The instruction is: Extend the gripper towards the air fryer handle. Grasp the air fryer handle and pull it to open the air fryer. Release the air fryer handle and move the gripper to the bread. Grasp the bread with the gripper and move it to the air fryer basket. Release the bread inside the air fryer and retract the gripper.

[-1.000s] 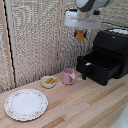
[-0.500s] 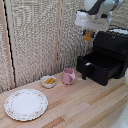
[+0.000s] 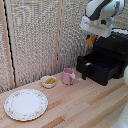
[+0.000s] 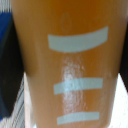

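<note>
So the hand is clamped shut on the bread, which hangs from it long axis pointing roughly down, and the wrist view is basically all golden-orange block right up against the lens. What matters next: the air fryer basket is already pulled out of the air fryer and sits open just below the hand, a bit toward the exterior view's right. Looks like a short drop down and across to get it in, nowhere near the counter
</note>
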Controlling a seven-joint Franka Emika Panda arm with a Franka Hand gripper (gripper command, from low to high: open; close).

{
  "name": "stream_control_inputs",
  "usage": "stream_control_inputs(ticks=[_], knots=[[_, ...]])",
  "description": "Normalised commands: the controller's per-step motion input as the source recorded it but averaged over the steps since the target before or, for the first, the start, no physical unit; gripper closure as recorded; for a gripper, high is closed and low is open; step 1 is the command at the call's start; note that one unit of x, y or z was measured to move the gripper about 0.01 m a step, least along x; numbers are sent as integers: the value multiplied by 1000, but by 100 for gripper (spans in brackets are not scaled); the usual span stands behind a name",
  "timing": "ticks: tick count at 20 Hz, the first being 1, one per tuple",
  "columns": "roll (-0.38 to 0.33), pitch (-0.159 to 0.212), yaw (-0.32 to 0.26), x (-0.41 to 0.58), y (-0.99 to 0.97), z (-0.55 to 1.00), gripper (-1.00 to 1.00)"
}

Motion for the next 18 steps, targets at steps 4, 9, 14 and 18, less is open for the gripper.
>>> stream_control_inputs(ticks=[4,9,14,18], knots=[[-2,175,-120,202,-714,0,100],[4,185,-46,144,-606,-1,100],[5,84,31,343,-306,-220,100],[0,0,4,354,-41,-331,100]])
